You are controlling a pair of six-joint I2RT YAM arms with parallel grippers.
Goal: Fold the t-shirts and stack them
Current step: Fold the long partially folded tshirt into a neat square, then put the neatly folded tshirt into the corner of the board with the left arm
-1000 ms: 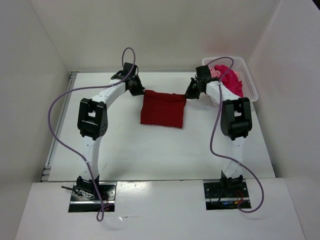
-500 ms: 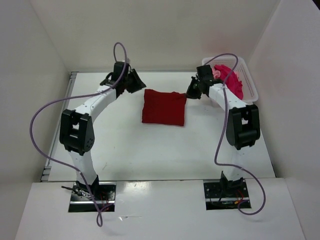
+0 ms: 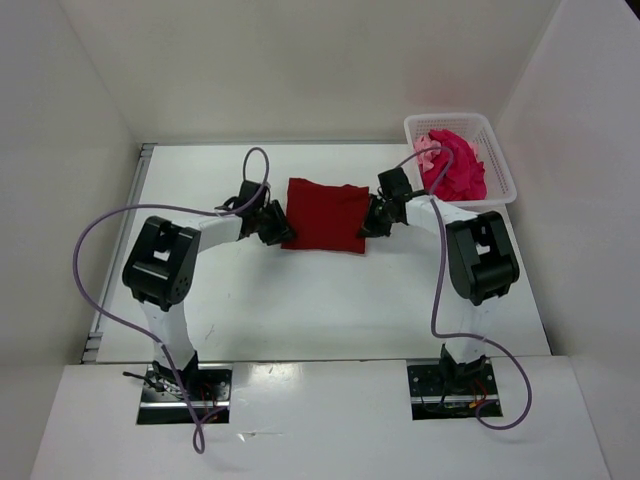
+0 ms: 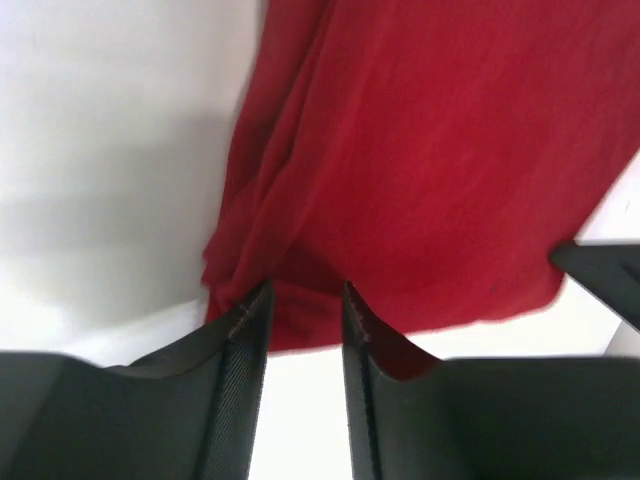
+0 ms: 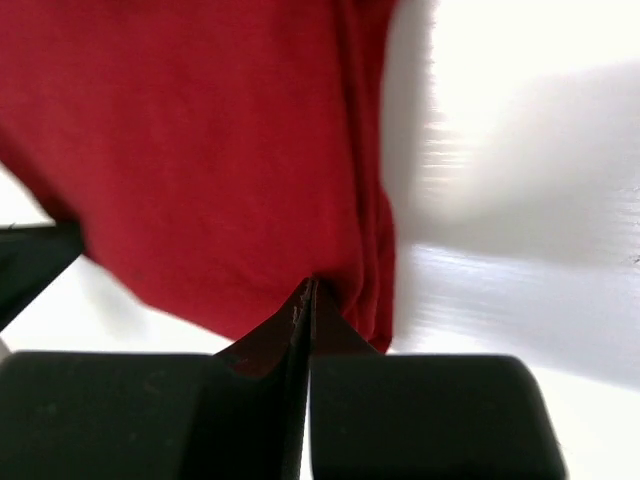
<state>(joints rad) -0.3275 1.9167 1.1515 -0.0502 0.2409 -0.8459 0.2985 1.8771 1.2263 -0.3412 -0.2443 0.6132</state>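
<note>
While both arms reached low over the white tabletop (image 3: 320,300), the folded dark red cloth t-shirt (image 3: 325,212) lay flat near its far middle. The left gripper (image 3: 278,228) stood at the shirt's near left corner, jaws spread. The right gripper (image 3: 368,222) was at the near right corner, jaws pressed together at the hem; I couldn't tell whether they had caught any cloth. A bright magenta-pink t-shirt (image 3: 460,170) and a light salmon pink t-shirt (image 3: 430,148) lay heaped in the white mesh basket (image 3: 450,118).

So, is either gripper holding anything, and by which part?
The right gripper is shut over the dark red t-shirt's near right corner, but whether it has caught any cloth I can't tell; the left gripper is open.
</note>
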